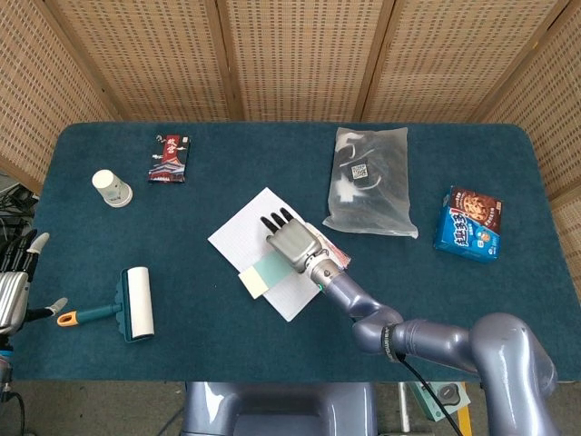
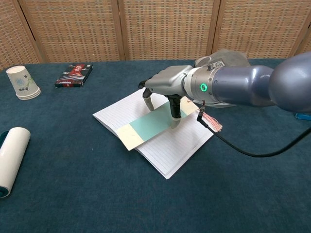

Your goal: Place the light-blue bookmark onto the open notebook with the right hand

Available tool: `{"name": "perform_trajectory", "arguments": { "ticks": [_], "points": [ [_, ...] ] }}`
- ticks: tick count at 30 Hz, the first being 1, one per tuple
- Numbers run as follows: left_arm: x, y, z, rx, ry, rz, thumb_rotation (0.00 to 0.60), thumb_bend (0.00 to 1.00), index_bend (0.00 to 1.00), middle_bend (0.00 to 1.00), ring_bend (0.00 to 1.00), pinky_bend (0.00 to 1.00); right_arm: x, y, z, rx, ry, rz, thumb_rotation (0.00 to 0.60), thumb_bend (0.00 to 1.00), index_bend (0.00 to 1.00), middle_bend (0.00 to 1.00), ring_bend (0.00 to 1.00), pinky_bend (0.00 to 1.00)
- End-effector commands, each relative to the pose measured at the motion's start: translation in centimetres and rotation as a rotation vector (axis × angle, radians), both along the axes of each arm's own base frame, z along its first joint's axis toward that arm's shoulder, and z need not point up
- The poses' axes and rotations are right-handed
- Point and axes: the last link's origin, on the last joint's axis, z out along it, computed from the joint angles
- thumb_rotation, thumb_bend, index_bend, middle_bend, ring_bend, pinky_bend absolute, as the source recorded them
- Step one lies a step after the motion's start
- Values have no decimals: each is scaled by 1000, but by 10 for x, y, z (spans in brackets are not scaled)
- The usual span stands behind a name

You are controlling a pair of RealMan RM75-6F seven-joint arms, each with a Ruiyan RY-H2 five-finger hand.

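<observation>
From the head view, the notebook [image 1: 269, 252] lies open at the table's [image 1: 436, 300] middle, and the right hand [image 1: 290, 243] sits over its centre, fingers pointing toward 11 o'clock, holding the bookmark [image 1: 263, 272], whose cream end sticks out at 7 o'clock from the hand, past the notebook's spine. A bag [image 1: 370, 182] lies at 2 o'clock from the notebook, a cookie box [image 1: 469, 223] far off at 3 o'clock, a red packet [image 1: 170, 158] at 10 o'clock, a cup [image 1: 112, 189] further toward 9 o'clock, and a lint roller [image 1: 133, 304] at 8 o'clock. The left hand [image 1: 14, 289] shows at the frame's left edge, off the table, fingers spread and grasping nothing. From the chest view, the right hand [image 2: 167, 90] pinches the bookmark [image 2: 146, 126] between thumb and a finger on its blue-green middle part; the strip lies across the notebook [image 2: 160, 141], low over the pages, though whether it touches the paper I cannot tell, and its cream end reaches toward 8 o'clock. A pink tassel [image 2: 212, 121] hangs at 3 o'clock from the hand. The cup [image 2: 22, 83] and packet [image 2: 74, 74] stand at 10 o'clock, the roller [image 2: 11, 160] at 8 o'clock, the bag [image 2: 228, 57] behind the arm.
</observation>
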Motion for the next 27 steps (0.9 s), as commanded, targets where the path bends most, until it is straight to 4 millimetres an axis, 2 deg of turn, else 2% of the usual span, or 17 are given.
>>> {"name": "perform_trajectory", "arguments": {
  "ticks": [1, 15, 27],
  "points": [
    [-1, 0, 0, -2, 0, 4, 600, 119, 0, 0, 0, 0, 8, -3, -6, 11, -8, 9, 600, 155, 547, 89, 0, 113],
    [-8, 4, 1, -3, -6, 38, 600, 119, 0, 0, 0, 0, 31, -17, -29, 48, -7, 55, 600, 155, 550, 93, 0, 114],
    [-11, 4, 0, -9, 0, 53, 600, 119, 0, 0, 0, 0, 44, -33, -33, 40, 11, 80, 600, 155, 556, 95, 0, 104]
  ]
}}
